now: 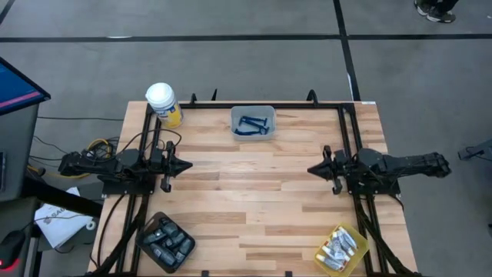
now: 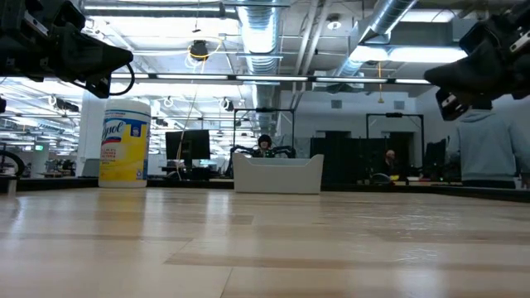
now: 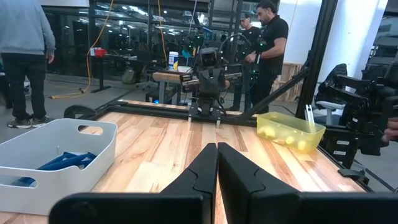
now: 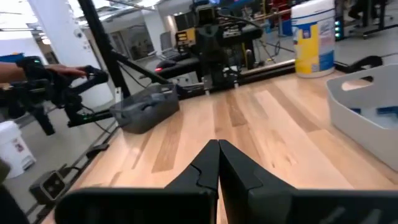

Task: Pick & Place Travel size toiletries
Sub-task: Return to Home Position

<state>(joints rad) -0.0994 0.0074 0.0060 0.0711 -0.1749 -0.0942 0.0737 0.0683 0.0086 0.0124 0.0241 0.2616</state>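
Blue razors (image 1: 251,124) lie in a white bin (image 1: 266,110) at the table's far middle; the left wrist view shows them too (image 3: 62,160). White tubes (image 1: 338,248) fill a yellow bin at the near right corner. Dark grey pods (image 1: 165,241) sit in a grey bin at the near left corner. My left gripper (image 1: 187,165) hovers shut at the table's left side, above the wood. My right gripper (image 1: 311,169) hovers shut at the right side. Neither touches anything.
A big yellow jar with a white lid (image 1: 164,104) stands at the far left corner. A black frame (image 1: 261,105) runs along the table's edges. Bare wood (image 1: 250,185) lies between the two grippers. People stand in the room beyond the table.
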